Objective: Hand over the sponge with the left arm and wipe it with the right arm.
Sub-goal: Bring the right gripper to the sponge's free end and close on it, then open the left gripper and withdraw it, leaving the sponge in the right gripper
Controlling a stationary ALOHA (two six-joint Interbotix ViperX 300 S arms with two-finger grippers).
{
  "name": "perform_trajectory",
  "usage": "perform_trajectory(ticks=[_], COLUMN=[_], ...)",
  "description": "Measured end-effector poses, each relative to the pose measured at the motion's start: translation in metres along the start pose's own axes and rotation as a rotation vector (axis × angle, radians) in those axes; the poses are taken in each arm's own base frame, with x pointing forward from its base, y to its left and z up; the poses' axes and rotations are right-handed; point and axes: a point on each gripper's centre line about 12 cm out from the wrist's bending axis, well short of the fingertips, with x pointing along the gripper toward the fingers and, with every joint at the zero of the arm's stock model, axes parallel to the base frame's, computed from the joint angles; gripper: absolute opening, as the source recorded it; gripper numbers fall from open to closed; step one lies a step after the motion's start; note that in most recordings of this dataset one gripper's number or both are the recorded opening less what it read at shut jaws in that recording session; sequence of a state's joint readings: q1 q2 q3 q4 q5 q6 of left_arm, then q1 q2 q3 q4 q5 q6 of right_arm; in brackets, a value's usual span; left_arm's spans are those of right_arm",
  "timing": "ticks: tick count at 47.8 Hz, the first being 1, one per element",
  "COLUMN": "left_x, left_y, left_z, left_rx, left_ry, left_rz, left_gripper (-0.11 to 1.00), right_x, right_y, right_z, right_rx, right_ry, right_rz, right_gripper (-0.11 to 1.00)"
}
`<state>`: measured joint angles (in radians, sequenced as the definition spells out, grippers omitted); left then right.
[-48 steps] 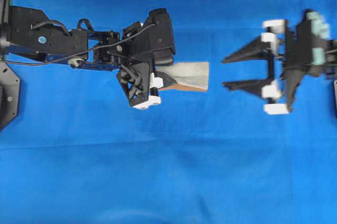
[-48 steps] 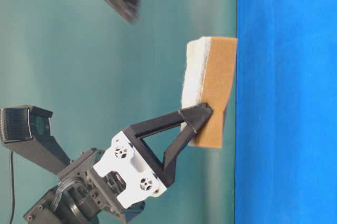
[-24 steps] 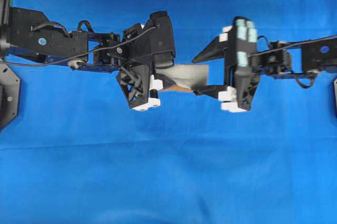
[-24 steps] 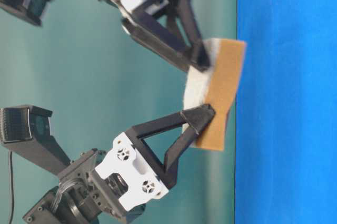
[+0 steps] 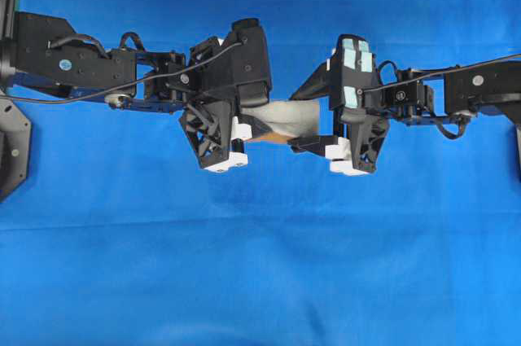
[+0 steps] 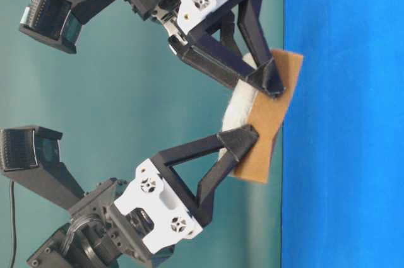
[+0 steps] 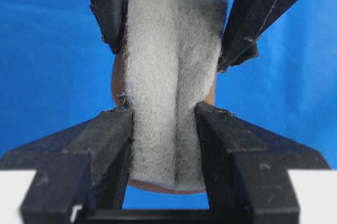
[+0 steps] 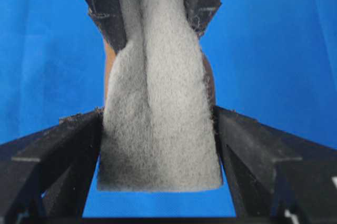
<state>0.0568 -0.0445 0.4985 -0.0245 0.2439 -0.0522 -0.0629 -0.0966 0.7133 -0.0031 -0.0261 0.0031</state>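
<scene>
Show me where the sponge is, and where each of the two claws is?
sponge (image 7: pixel 168 76): left wrist view, grey fibrous face.
left gripper (image 5: pixel 259 124): overhead view, between its fingertips.
right gripper (image 5: pixel 303 118): overhead view, between its fingertips.

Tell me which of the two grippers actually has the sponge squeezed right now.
The left gripper, the tape-free one: its fingers pinch the sponge into a waist. The teal-taped right gripper only straddles the far end, jaws open.

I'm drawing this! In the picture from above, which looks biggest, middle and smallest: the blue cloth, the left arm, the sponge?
1. Blue cloth, filling nearly the whole view.
2. Left arm, long and bulky.
3. Sponge, only a small strip showing between the two arms' jaws, so part of it is hidden.
</scene>
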Motion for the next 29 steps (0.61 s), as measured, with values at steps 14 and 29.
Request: perform_trajectory(ticks=[14, 29], left_x=[0.0007, -0.0089], left_y=[-0.0023, -0.0029], left_z=[-0.0013, 0.0012], left_rx=[0.068, 0.077], left_ry=[0.0, -0.08], left_rz=[-0.004, -0.007], left_gripper=[0.24, 0.73], right_x=[0.0, 0.0], right_y=[0.0, 0.0], right_z=[-0.0004, -0.0014], right_rx=[-0.02, -0.023], right_ry=[0.003, 0.02], right_rz=[0.0, 0.0], right_gripper=[0.31, 0.19])
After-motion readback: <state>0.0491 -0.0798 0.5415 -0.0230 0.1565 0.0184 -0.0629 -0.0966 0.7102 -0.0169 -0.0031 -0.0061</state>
